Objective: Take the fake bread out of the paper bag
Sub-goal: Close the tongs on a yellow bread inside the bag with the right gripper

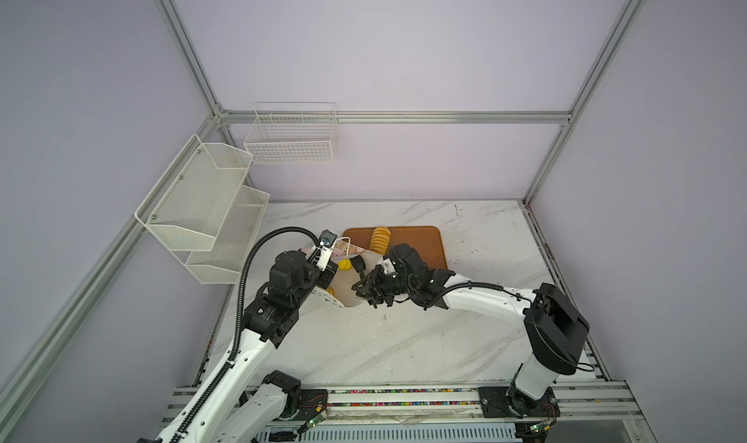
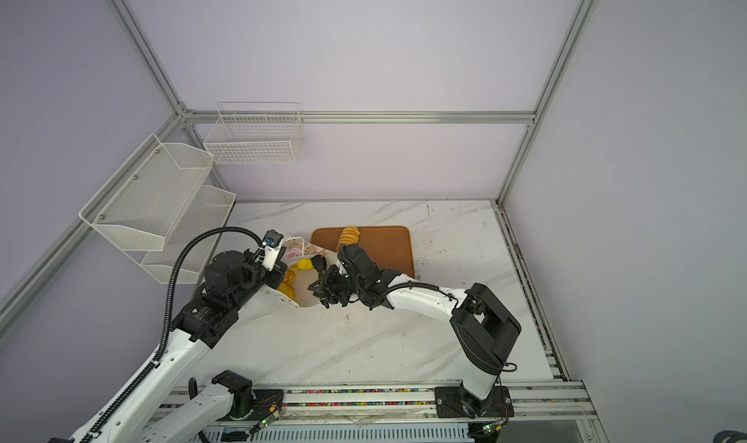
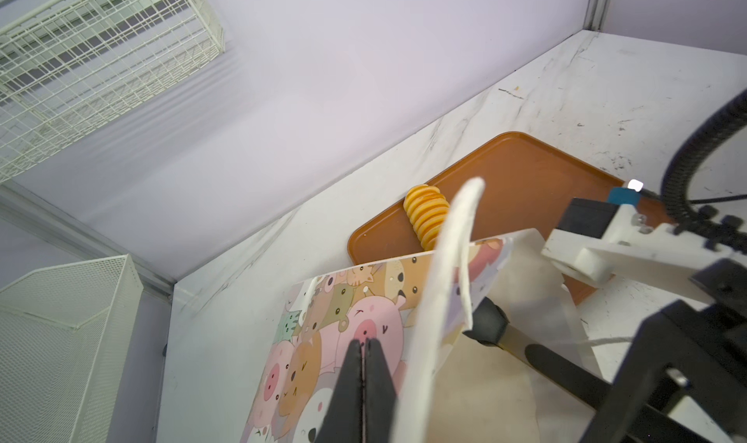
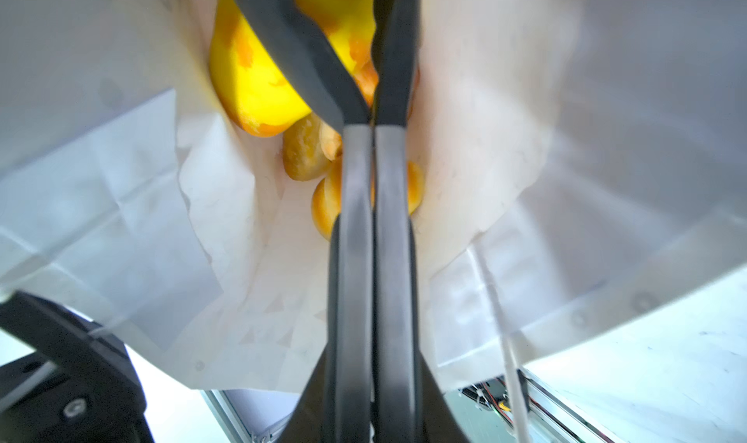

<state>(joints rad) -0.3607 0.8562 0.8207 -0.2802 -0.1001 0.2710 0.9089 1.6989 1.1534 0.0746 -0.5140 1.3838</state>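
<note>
The white paper bag [image 1: 348,291] with its cartoon print [image 3: 315,340] stands tilted at the table's back left, mouth open. My left gripper [image 3: 366,342] is shut on the bag's left wall [image 2: 279,277]. My right gripper [image 4: 372,235] is shut on black-headed tongs [image 4: 291,37] that reach into the bag [image 1: 357,264]. The tong heads sit on either side of a large yellow fake bread [image 4: 250,77]. Small golden buns [image 4: 303,154] lie deeper inside. A ridged yellow roll [image 1: 380,239] lies on the orange-brown tray [image 1: 420,243] behind the bag.
A white wire basket [image 1: 291,138] hangs on the back wall. A two-tier mesh shelf [image 1: 202,202] hangs on the left wall, close to my left arm. The marble table [image 1: 384,340] runs to the front rail.
</note>
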